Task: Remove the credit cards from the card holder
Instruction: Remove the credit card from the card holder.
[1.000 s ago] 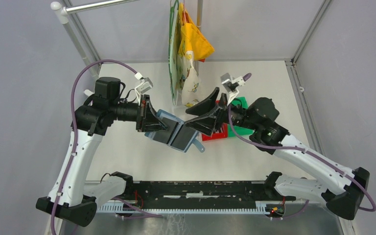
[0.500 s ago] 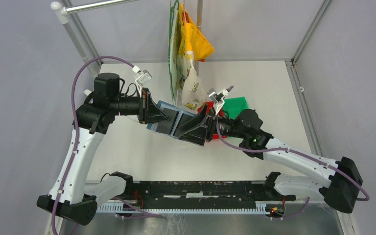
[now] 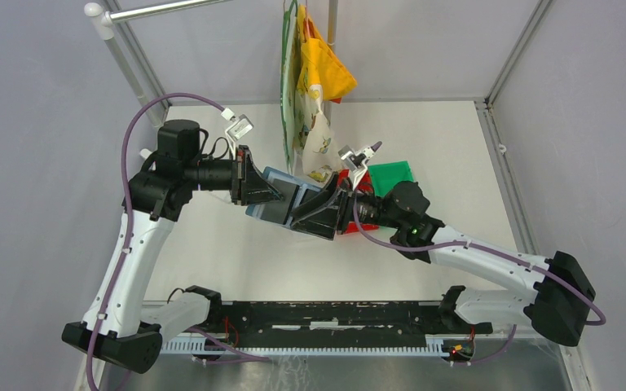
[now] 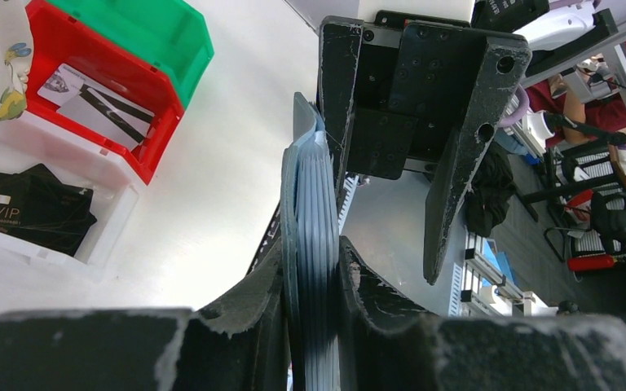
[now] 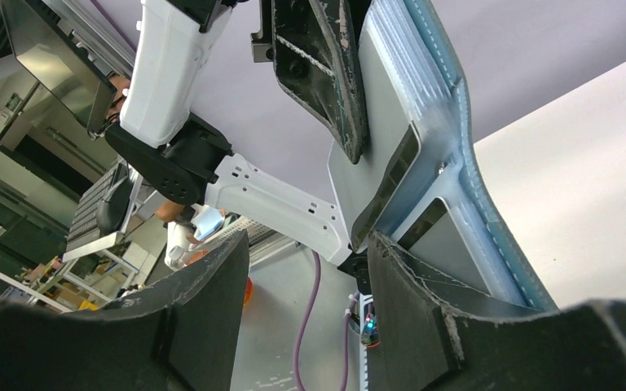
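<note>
My left gripper (image 3: 279,195) is shut on the teal-blue card holder (image 3: 293,205) and holds it open above the table. In the left wrist view the card holder (image 4: 314,236) stands edge-on between my jaws. My right gripper (image 3: 316,213) is open, with one finger (image 5: 448,318) against the holder's free half (image 5: 436,122) and the other apart from it. Pale cards (image 5: 375,130) sit in the holder's pockets. Other pale cards (image 4: 98,102) lie in a red bin and several black cards lie in a white bin.
A red bin (image 3: 357,220) and a green bin (image 3: 393,175) stand behind my right arm. A white bin (image 4: 106,236) stands next to the red one. Cloth bags (image 3: 314,90) hang from a rail over the middle back of the table.
My right arm has moved left and its open jaws have come up against the card holder's free half. My left gripper has lifted and levelled the holder slightly.
</note>
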Robot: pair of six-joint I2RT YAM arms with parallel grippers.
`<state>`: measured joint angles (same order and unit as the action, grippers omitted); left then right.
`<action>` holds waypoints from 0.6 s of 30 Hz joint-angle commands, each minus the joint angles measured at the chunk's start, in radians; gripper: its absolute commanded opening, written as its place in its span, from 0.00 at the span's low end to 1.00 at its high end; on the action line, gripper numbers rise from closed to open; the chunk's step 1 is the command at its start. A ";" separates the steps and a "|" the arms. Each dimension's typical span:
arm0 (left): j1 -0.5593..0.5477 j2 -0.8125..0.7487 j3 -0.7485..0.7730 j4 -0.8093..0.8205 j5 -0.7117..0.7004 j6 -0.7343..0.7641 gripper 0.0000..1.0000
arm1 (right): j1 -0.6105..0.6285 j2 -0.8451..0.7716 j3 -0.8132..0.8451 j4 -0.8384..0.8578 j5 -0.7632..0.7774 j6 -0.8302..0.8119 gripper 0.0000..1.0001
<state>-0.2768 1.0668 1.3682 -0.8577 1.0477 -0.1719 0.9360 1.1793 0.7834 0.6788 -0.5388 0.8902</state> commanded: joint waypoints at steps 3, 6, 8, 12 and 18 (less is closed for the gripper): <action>0.001 -0.010 0.042 0.055 0.069 -0.057 0.05 | 0.006 0.013 0.029 0.075 -0.006 0.012 0.60; 0.001 -0.010 0.041 0.056 0.076 -0.060 0.05 | 0.006 0.029 0.037 0.093 -0.007 0.024 0.59; 0.001 -0.010 0.042 0.060 0.078 -0.065 0.07 | 0.006 0.043 0.045 0.118 -0.014 0.039 0.58; 0.001 -0.013 0.042 0.065 0.080 -0.069 0.08 | 0.007 0.066 0.050 0.174 -0.021 0.070 0.55; 0.001 -0.015 0.038 0.068 0.083 -0.068 0.08 | 0.006 0.081 0.037 0.235 -0.007 0.106 0.49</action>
<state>-0.2695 1.0664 1.3682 -0.8543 1.0542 -0.1856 0.9356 1.2518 0.7837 0.7773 -0.5514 0.9596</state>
